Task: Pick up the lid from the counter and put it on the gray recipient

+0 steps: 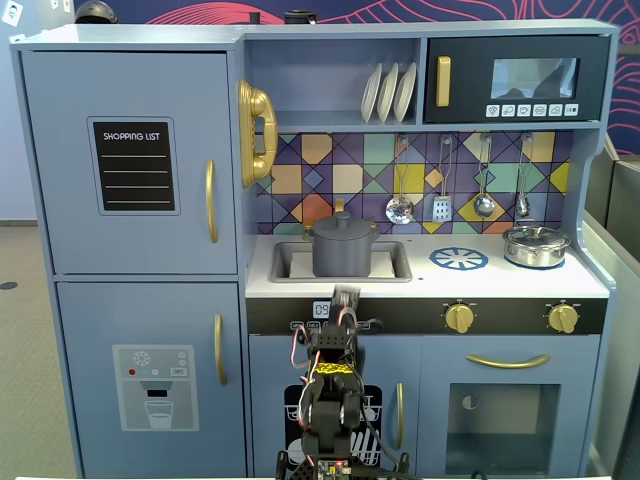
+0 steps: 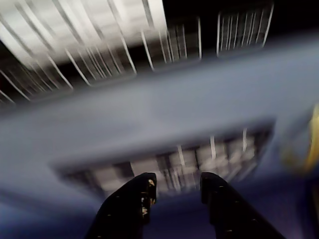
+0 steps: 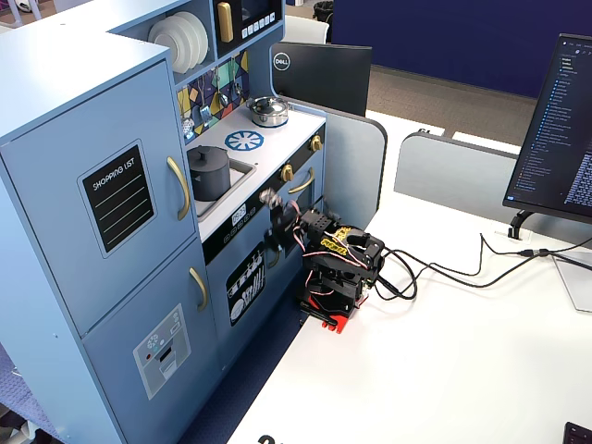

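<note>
The dark-gray pot [image 1: 343, 255] stands in the sink basin of the pale counter [image 1: 490, 283]. The dark-gray lid [image 1: 342, 227] with its small knob lies flat on top of the pot, as both fixed views show [image 3: 207, 153]. My gripper [image 1: 347, 297] is below the counter's front edge, in front of the black control strip and apart from the pot. The other fixed view shows it [image 3: 270, 200] raised at the cabinet front. The wrist view is blurred. In it my gripper [image 2: 178, 188] is open with nothing between the black fingers [image 2: 137, 199].
A shiny silver lidded pot [image 1: 536, 245] sits at the counter's right, next to the blue-and-white burner ring [image 1: 459, 259]. Utensils hang on the tiled backsplash. The arm's base [image 3: 333, 277] stands on a white desk, with cables and a monitor [image 3: 560, 129] to the right.
</note>
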